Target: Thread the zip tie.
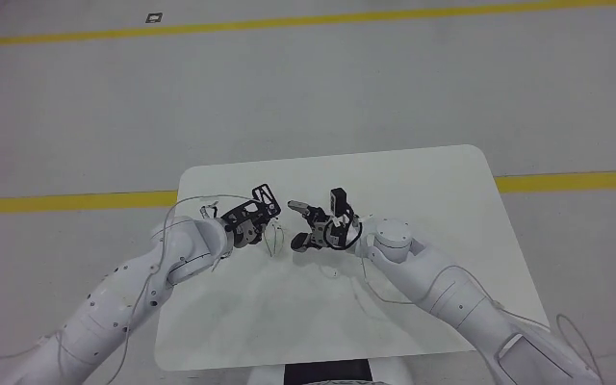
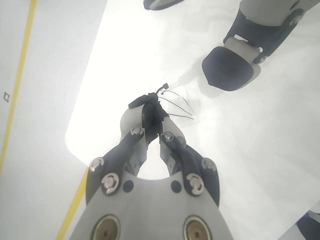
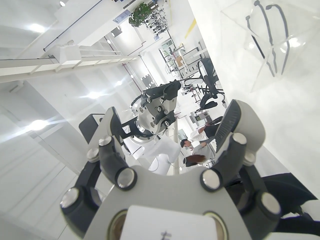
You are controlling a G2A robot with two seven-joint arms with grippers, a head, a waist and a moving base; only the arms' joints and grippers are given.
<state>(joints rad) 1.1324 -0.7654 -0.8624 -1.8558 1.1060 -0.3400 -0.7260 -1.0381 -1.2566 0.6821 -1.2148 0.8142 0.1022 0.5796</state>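
Your left gripper (image 2: 152, 107) is pinched tight on a thin black plastic zip tie (image 2: 163, 86). Its small square head pokes out past the fingertips, and the rest of the strap is lost between the pads. At about 3 o'clock from it in the top view, your right gripper (image 1: 299, 227) hangs spread wide, holding nothing. Beneath them, on the white rounded table (image 1: 433, 192), lies a clear plastic packet (image 2: 188, 106) of spare black ties. I judge the pickup done. The tail is not yet through the head, so the threading itself remains.
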